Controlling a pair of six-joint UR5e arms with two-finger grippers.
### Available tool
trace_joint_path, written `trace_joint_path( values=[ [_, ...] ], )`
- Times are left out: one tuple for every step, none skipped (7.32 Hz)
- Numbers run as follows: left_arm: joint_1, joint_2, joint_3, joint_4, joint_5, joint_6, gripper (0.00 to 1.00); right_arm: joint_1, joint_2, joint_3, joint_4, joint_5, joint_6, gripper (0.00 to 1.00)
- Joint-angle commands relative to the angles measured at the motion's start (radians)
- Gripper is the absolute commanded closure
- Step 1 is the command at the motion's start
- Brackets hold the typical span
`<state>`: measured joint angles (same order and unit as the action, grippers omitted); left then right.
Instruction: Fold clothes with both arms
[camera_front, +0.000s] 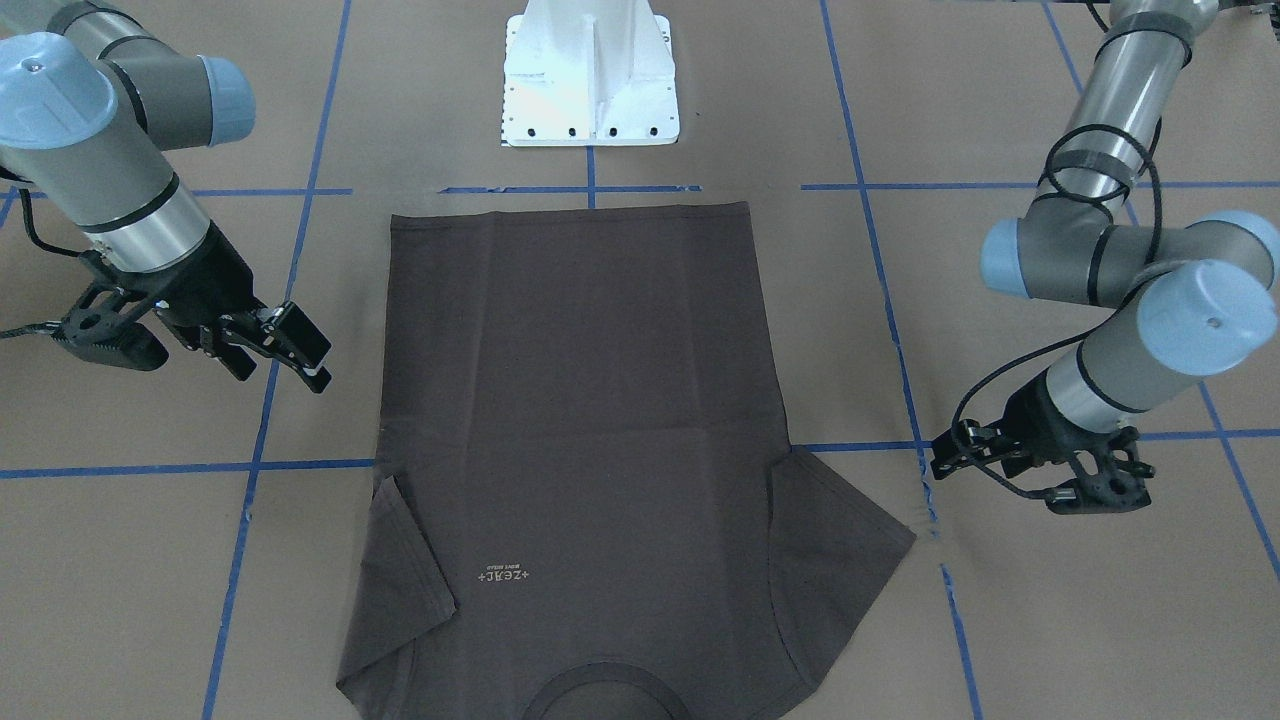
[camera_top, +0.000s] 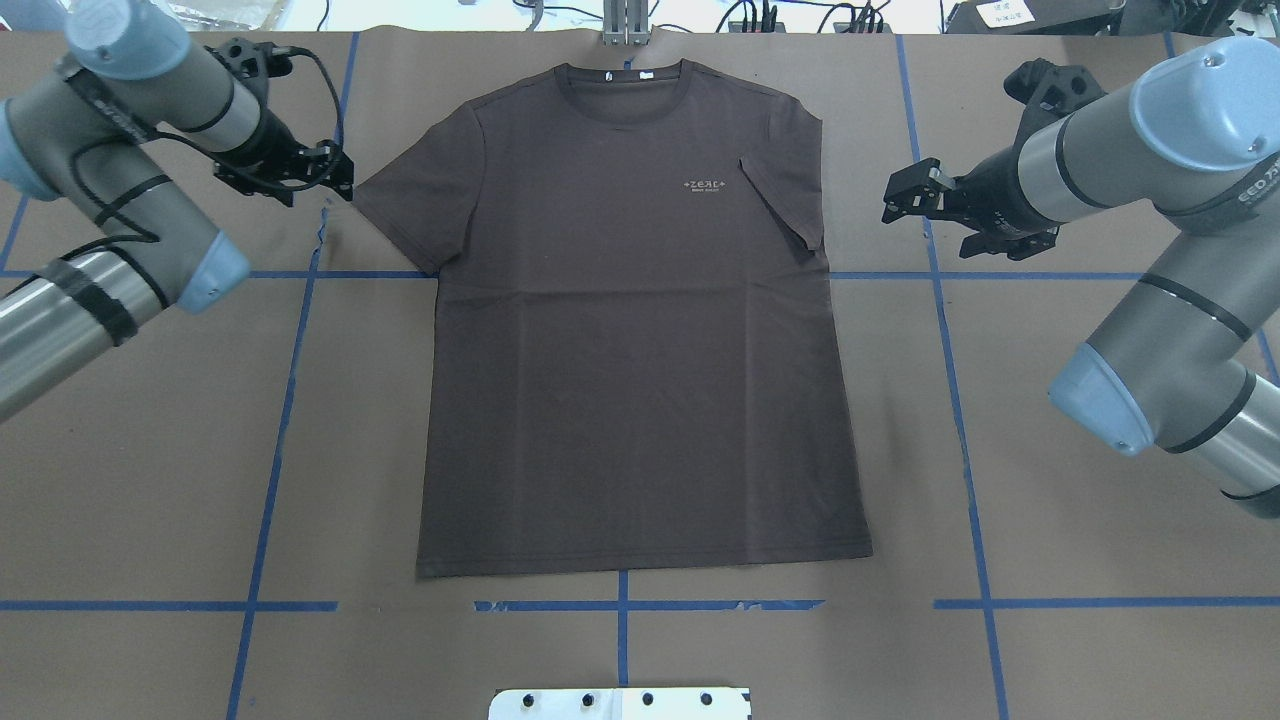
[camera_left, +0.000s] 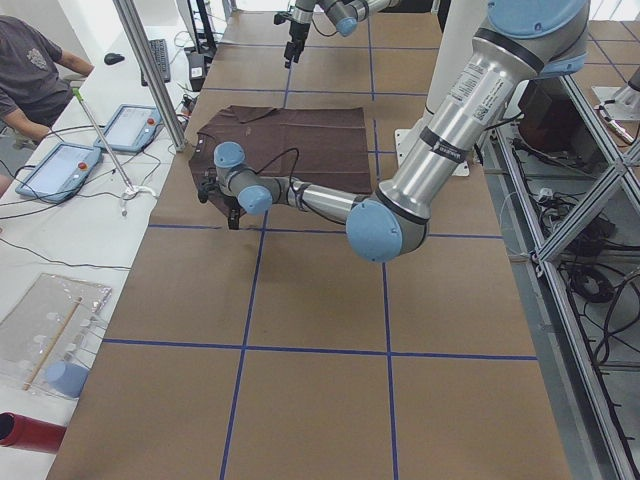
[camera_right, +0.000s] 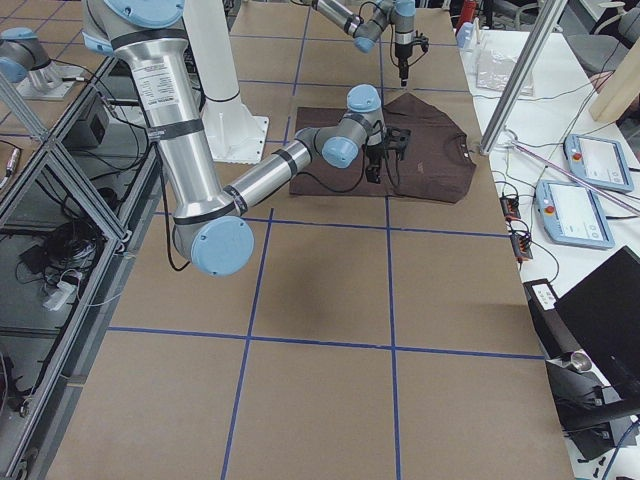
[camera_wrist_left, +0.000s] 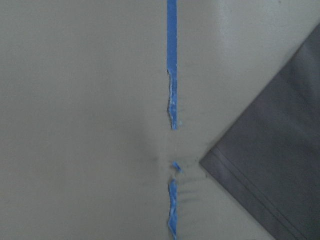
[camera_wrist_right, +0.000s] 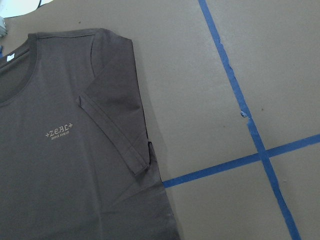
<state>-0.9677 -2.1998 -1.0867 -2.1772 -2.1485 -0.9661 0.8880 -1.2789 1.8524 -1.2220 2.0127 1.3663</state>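
Even bright light; left-wrist view blurred

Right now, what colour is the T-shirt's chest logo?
Pale beige logo, clearest in the right wrist-mounted view.

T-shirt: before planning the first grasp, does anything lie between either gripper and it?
Nothing visible does. Only bare table paper and blue tape separate the left gripper from the T-shirt at its spread sleeve, and the right gripper from its folded-in sleeve.

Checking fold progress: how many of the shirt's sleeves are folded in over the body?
1: the right sleeve lies folded in onto the chest of the T-shirt. The left sleeve lies spread out flat.
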Motion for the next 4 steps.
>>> trace_joint_path(
  values=[
    [0.035, -0.044, 0.067, -0.035, 0.047, -0.046, 0.28, -0.007, -0.007, 0.004, 0.003, -0.008, 0.007, 0.0],
    [0.037, -0.046, 0.067, -0.035, 0.056, -0.048, 0.33, -0.014, -0.007, 0.002, 0.003, -0.031, 0.007, 0.0],
    [0.038, -0.046, 0.067, -0.035, 0.083, -0.048, 0.39, -0.021, -0.007, 0.001, 0.003, -0.043, 0.007, 0.0],
    [0.038, -0.047, 0.067, -0.035, 0.09, -0.048, 0.45, -0.03, -0.008, 0.001, 0.003, -0.058, 0.007, 0.0]
  ],
)
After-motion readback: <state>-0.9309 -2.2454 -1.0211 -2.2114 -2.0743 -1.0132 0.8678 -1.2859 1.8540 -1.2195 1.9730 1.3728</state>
